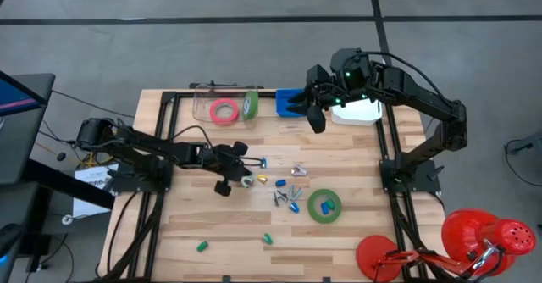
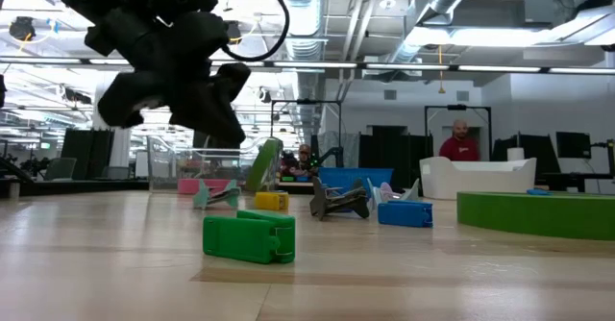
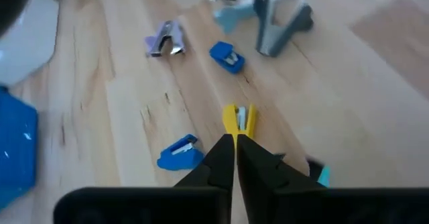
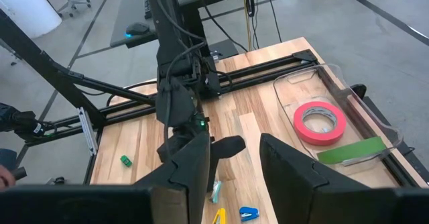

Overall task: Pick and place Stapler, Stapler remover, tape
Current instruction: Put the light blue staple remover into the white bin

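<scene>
My left gripper (image 1: 243,173) (image 3: 234,147) hangs shut and empty a little above the middle of the table. Just beyond its tips a small yellow stapler (image 3: 239,119) (image 2: 272,201) lies on the wood. Blue staplers (image 3: 226,57) (image 3: 179,153) and grey stapler removers (image 3: 281,26) (image 2: 338,201) lie around it. A green stapler (image 2: 250,239) lies nearer the front. One green tape roll (image 1: 324,205) lies flat on the table. A pink tape roll (image 1: 224,111) lies in the clear bin (image 1: 203,105), and another green roll (image 1: 251,105) leans there. My right gripper (image 1: 306,112) (image 4: 234,160) waits open, high over the far side.
A blue box (image 1: 288,102) and a white tray (image 1: 356,113) stand at the far edge beside the bin. Two small green pieces (image 1: 201,246) (image 1: 267,238) lie near the front edge. A red lamp (image 1: 474,236) sits off the near right corner. People show in the room beyond.
</scene>
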